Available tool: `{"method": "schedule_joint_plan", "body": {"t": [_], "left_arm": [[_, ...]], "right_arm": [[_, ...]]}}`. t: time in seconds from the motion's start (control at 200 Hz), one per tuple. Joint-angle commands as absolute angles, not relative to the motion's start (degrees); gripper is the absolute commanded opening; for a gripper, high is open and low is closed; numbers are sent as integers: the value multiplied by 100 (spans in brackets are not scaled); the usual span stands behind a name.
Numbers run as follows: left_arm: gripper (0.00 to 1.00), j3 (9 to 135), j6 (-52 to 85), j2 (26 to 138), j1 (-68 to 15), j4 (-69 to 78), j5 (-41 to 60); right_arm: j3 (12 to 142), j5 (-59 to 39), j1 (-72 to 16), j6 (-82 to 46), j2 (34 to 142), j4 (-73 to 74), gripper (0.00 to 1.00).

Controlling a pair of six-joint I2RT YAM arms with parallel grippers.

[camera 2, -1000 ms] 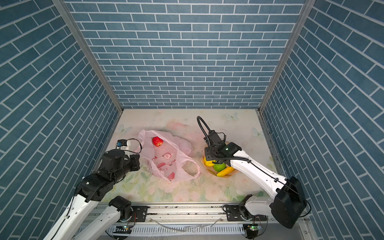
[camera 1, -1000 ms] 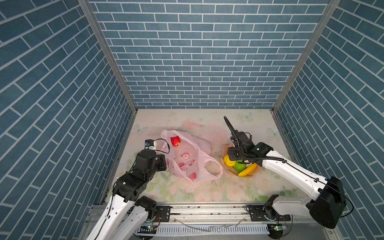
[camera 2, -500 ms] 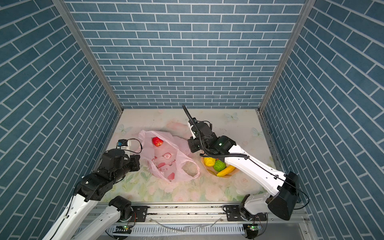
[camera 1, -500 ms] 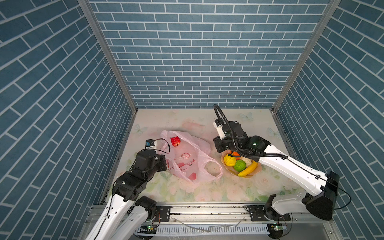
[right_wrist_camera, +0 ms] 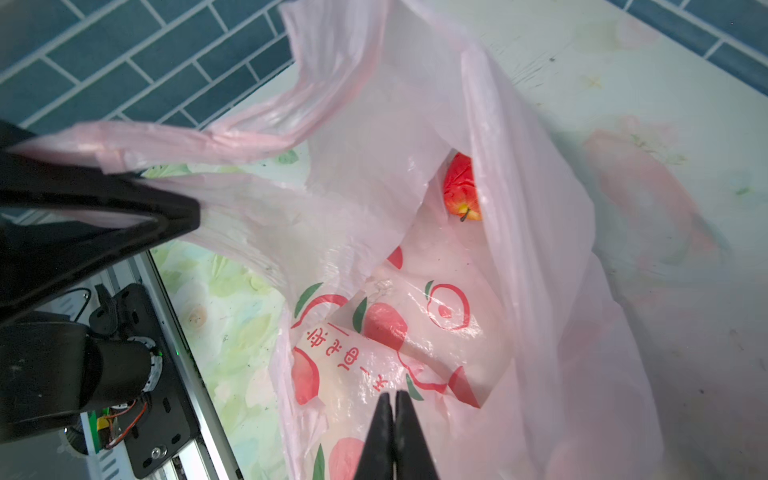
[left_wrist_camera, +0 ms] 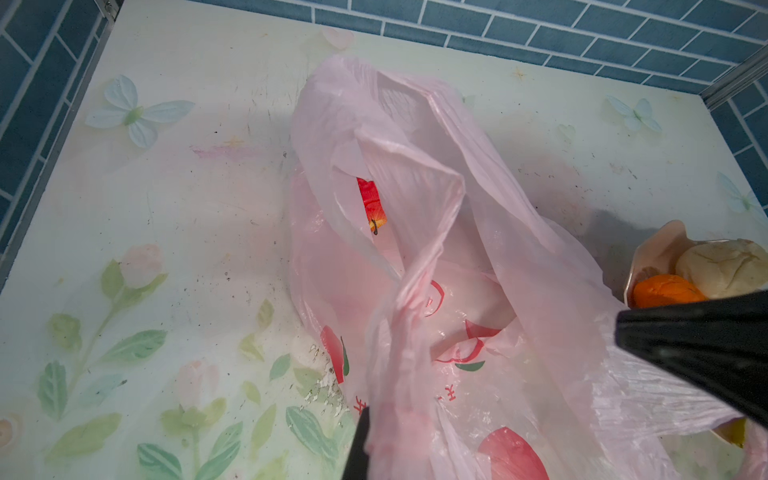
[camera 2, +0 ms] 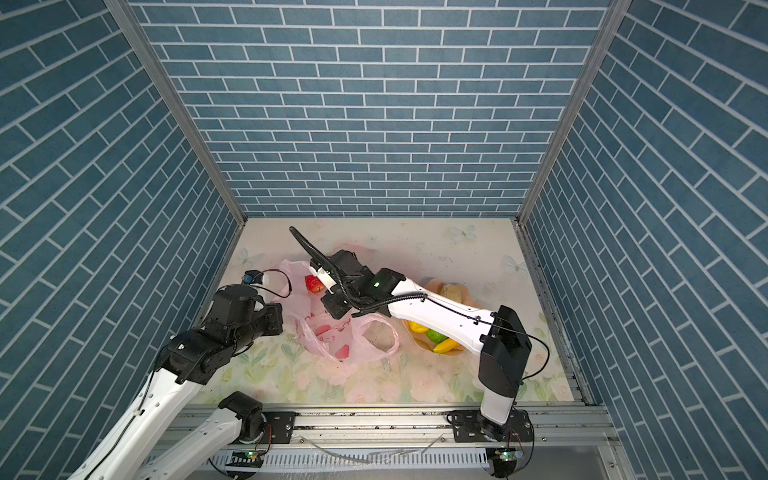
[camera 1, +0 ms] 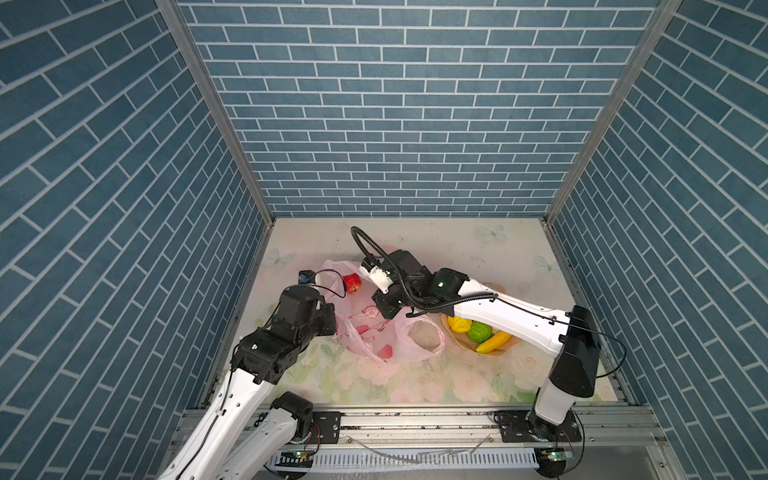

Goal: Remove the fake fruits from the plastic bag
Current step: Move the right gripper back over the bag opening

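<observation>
The plastic bag (camera 1: pixel 386 332) is lying on a pale floral tabletop (camera 1: pixel 415 382) enclosed by blue brick-pattern walls (camera 1: pixel 395 124). The left gripper (camera 1: pixel 330 319) is pinching one bag handle, clamped tight on it. The right gripper (right_wrist_camera: pixel 392 419) is hovering over the bag's opening, its fingers (right_wrist_camera: pixel 382 436) pressed together. A red apple (camera 1: pixel 352 283) is sitting inside the bag. The other fake fruits (camera 1: pixel 478 331) are resting in a bowl (left_wrist_camera: pixel 660 245) just beside the bag.
</observation>
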State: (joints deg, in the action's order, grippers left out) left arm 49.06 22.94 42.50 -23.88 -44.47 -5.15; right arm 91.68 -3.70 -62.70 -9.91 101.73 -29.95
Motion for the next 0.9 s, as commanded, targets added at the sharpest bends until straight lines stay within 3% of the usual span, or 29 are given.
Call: {"method": "schedule_joint_plan", "body": {"t": [0.0,0.41,0.895], "left_arm": [[4,5147,2121,4335,-2376,-4400,-601],[4,5502,1977,4318,-2378,-4577,-582],[4,5397,2050,3773,-2378,-4963,-352]], "right_arm": [[9488,-742,-6284,-625,10517,-3208,6],[10104,-941,-6276,-801,12024,-3282,5],[10901,-929,-6110,-1161,12923,-3193,8]]}}
